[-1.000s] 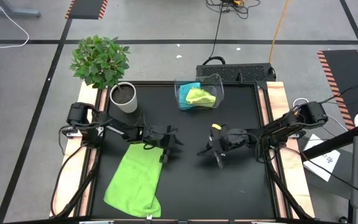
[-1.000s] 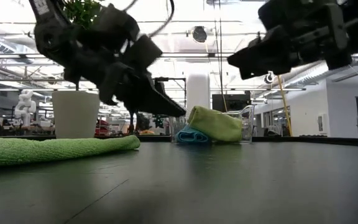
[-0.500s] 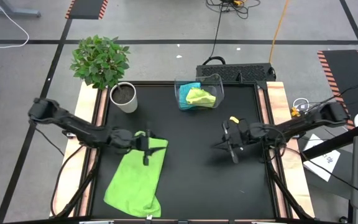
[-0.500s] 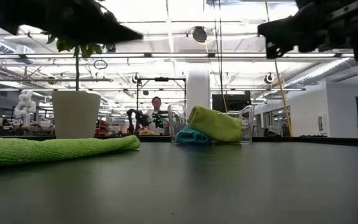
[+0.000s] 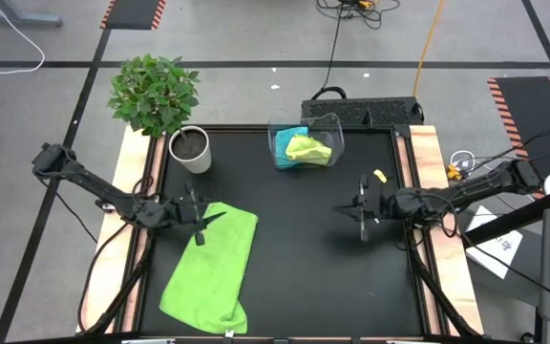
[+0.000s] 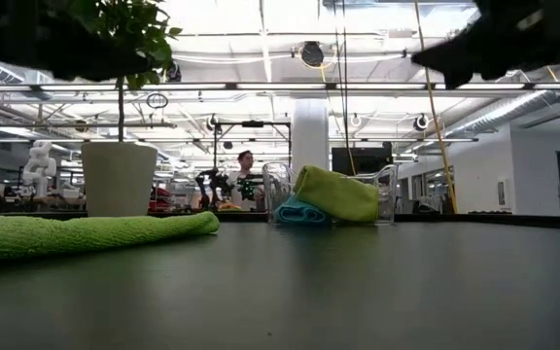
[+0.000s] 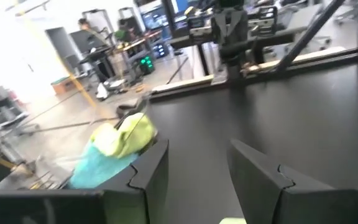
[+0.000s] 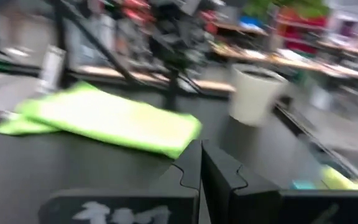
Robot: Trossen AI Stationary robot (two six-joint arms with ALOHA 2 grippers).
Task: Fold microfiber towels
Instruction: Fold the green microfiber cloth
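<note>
One lime-green towel (image 5: 213, 268) lies flat on the black table's near left part; it also shows in the low view (image 6: 86, 233) and the right wrist view (image 8: 110, 118). The other lime-green towel (image 5: 308, 148) and the turquoise towel (image 5: 287, 143) lie bunched in the clear plastic bin (image 5: 334, 129) at the far edge. My left gripper (image 5: 199, 215) hangs open above the flat towel's far left corner, clear of it; its fingers stand apart in the left wrist view (image 7: 194, 180). My right gripper (image 5: 363, 208) is shut and empty (image 8: 201, 168) above bare table at the right.
A white pot (image 5: 191, 150) with a green plant (image 5: 154, 93) stands at the table's far left corner. Bare black table (image 5: 304, 258) lies between the two grippers. A person (image 6: 246, 180) shows far off in the room behind.
Both grippers have drawn apart and risen: my left gripper went toward the table's left edge, my right gripper toward the right edge. In the low view both have lifted almost out of the picture. The flat green towel has kept still.
</note>
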